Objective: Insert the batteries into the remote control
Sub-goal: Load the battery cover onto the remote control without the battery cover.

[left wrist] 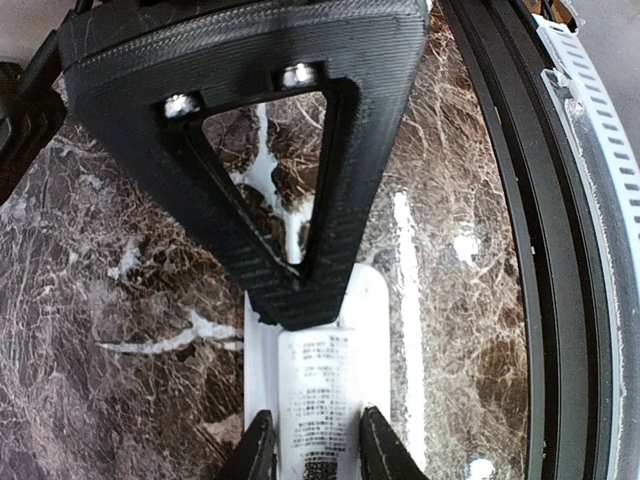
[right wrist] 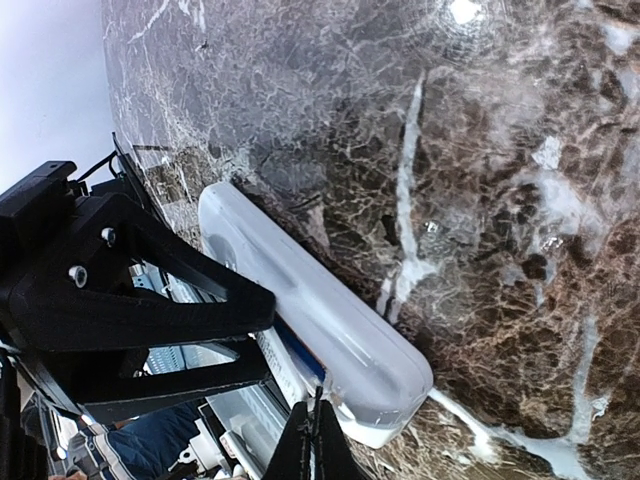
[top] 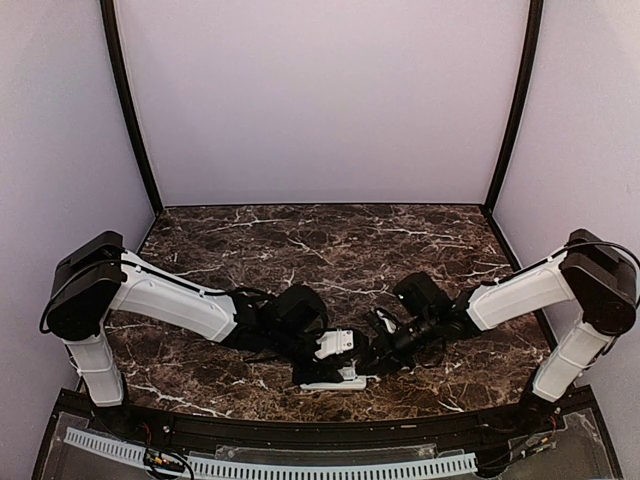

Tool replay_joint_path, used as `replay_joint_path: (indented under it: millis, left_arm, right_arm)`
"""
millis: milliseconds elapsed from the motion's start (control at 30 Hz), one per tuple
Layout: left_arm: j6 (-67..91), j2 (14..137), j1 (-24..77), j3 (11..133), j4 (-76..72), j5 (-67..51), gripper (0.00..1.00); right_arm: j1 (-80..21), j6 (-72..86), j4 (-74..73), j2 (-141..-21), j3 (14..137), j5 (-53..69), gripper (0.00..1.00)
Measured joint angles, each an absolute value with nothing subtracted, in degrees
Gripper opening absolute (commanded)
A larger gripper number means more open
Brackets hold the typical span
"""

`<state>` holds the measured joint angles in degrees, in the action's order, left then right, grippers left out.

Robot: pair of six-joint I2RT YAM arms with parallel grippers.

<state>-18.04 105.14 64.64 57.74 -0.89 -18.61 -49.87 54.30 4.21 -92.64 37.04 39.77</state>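
The white remote control lies near the table's front edge, back side up. My left gripper is partly open around a small white cover piece with printed text, held flat over the remote's back. In the right wrist view the remote shows edge-on, with a blue battery in the slot between it and the cover. My right gripper is shut, its tips at the remote's near end. In the left wrist view its black finger rests on the far end of the cover. An orange-red battery is not visible.
The table is dark brown marble, with purple walls behind and at both sides. A black rail and a white slotted strip run along the front edge, close beside the remote. Both arms meet over the front centre.
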Motion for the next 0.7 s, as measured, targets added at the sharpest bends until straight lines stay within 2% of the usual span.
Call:
replay_joint_path:
  millis: [200,467,700]
  left_arm:
    - [-18.1,105.1,64.7,57.8,-0.4,-18.6,0.31]
    - [-18.6,105.1,64.9,57.8,0.7,-18.7,0.44]
    - [-18.7,105.1,65.1,58.0,1.2,-19.2,0.5]
  right_arm:
    - [-50.0,54.3,4.1,-92.8,37.0,39.7,0.03]
    - [-50.5,54.3,3.9,-92.8,37.0,39.6,0.03]
    - [-50.6,54.3,3.8,-92.8,37.0,39.6,0.03]
